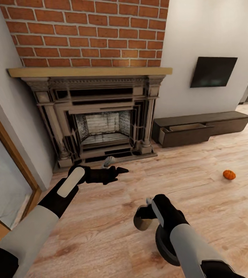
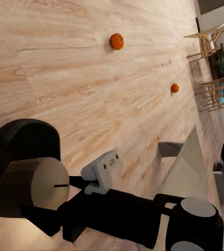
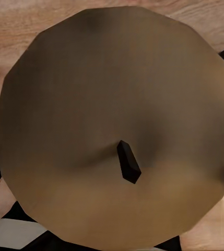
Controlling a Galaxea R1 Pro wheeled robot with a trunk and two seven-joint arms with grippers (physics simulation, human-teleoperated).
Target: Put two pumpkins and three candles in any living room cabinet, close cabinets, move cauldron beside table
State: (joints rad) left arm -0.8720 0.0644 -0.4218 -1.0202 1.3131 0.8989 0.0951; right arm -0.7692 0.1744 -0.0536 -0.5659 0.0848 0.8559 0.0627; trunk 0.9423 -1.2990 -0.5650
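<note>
The wooden floor [image 1: 201,200] took up most of the head view, and a brick wall [image 1: 85,31] rose behind it over a dark, ornate fireplace [image 1: 100,127] with a pale wooden mantel [image 1: 89,72]. Right of the fireplace the cabinet [image 1: 224,119] stood against the white wall, long and low. Its left drawer [image 1: 185,135] was pulled out, showing a paler inside, while the front beside it sat flush. A dark screen [image 1: 213,71] hung on the wall above it.

The left arm reached forward toward the hearth. The left gripper [image 1: 116,166] hung well above the floor in front of the fireplace, its two fingers spread and nothing between them.

The right gripper [image 1: 143,218] sat lower and nearer the robot, pinching a candle [image 1: 140,224], a squat tan cylinder. In the right wrist view the candle's flat top [image 3: 117,130] faced the camera with a short black wick at its middle. The left wrist view caught the same candle [image 2: 38,185] from the side, clamped in the right arm's dark fingers.

One pumpkin [image 1: 229,174] lay on the bare floor, small and orange, well apart from both grippers and in front of the cabinet (not touching it). The left wrist view showed that pumpkin [image 2: 116,41] and a second pumpkin [image 2: 174,88] farther off, both on open floor.
</note>
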